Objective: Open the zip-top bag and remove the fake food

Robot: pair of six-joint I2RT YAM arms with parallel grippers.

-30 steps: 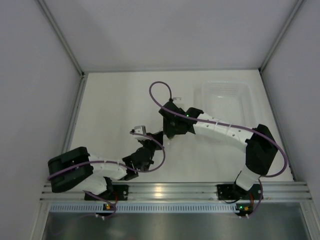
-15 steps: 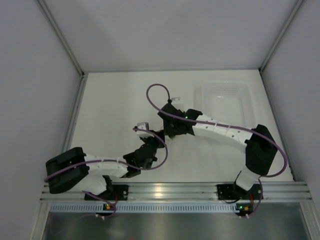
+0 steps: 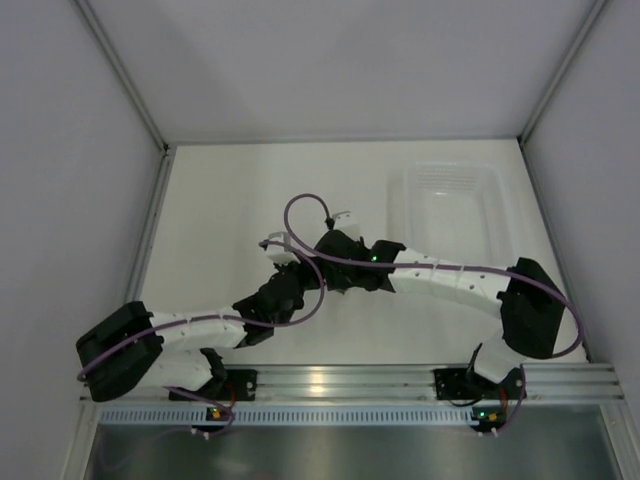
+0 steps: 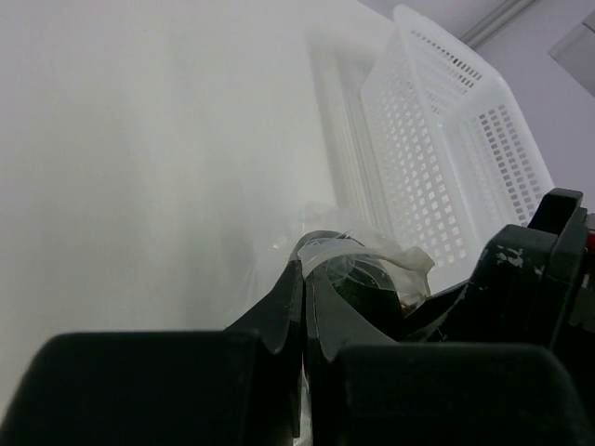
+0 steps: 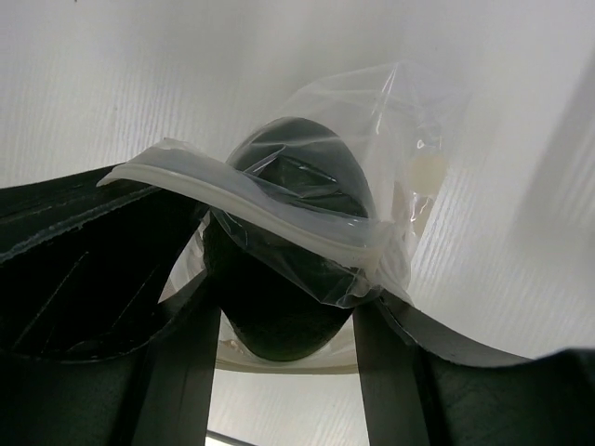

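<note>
The zip-top bag (image 5: 390,139) hangs above the table between both grippers, small and pale in the top view (image 3: 281,246). Its white zip strip (image 5: 279,209) crosses the dark green fake food (image 5: 279,307). My right gripper (image 5: 284,321) has a finger on each side of the fake food, with bag film over its upper part. Whether its lower end is outside the film I cannot tell. My left gripper (image 4: 305,269) is shut on the bag's edge beside the zip strip (image 4: 372,253), with the fake food (image 4: 367,288) just right of its fingers. The two wrists meet mid-table (image 3: 310,262).
A white perforated tray (image 3: 450,195) stands at the back right, also visible in the left wrist view (image 4: 446,158). Grey walls close in the white table on the left, right and back. Purple cables loop above both wrists (image 3: 300,215).
The left arm has stretched forward, and the bag has moved slightly toward the near edge. The right wrist has shifted toward the near edge. Both grips look unchanged.
</note>
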